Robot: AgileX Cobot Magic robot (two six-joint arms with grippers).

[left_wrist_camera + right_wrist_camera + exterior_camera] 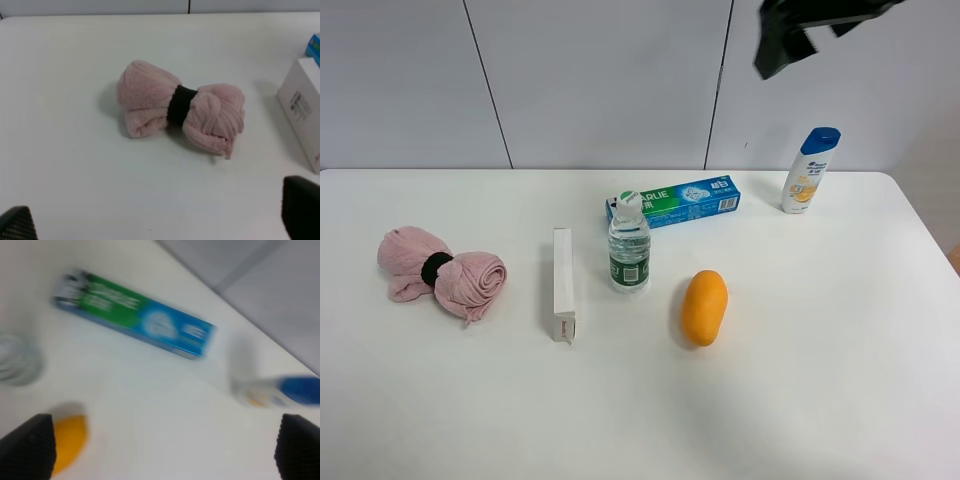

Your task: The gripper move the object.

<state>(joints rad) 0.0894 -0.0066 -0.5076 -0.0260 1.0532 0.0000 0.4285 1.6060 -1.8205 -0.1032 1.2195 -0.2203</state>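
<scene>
The pink fuzzy towel bundle with a black band around its middle lies at the left of the white table. In the left wrist view it lies ahead of my left gripper, which is open, empty and apart from it; only the two dark fingertips show. The left gripper is out of the high view. My right gripper is open and empty, held high above the back right of the table. Its black arm end shows at the top of the high view.
A white box lies right of the towel, then a water bottle, a blue-green toothpaste box and an orange oval fruit. A shampoo bottle stands at the back right. The right wrist view is blurred.
</scene>
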